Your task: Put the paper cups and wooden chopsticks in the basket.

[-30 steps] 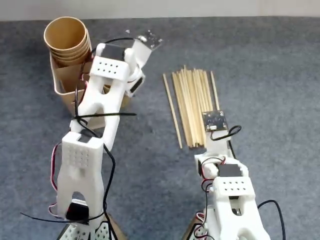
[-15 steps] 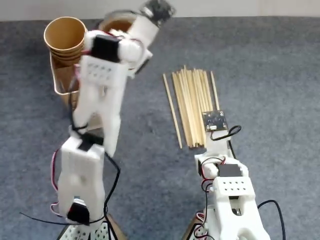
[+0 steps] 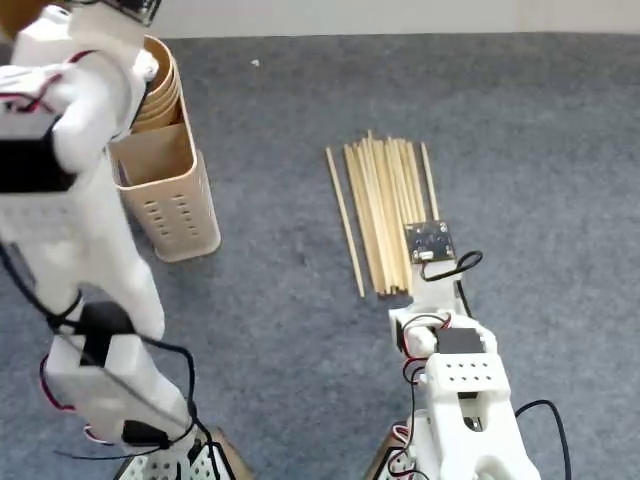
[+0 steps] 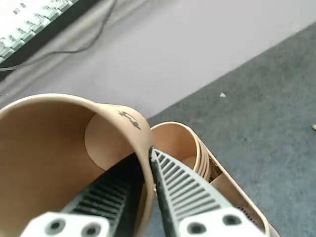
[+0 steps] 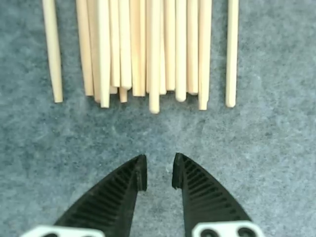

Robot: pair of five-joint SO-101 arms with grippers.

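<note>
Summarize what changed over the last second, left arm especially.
The left gripper rose and swung toward the left edge of the high view, uncovering the basket. It lifted a paper cup with it, clamped by the rim. The stacked cups in the basket, the chopsticks on the table and the right gripper in front of them stayed put.
</note>
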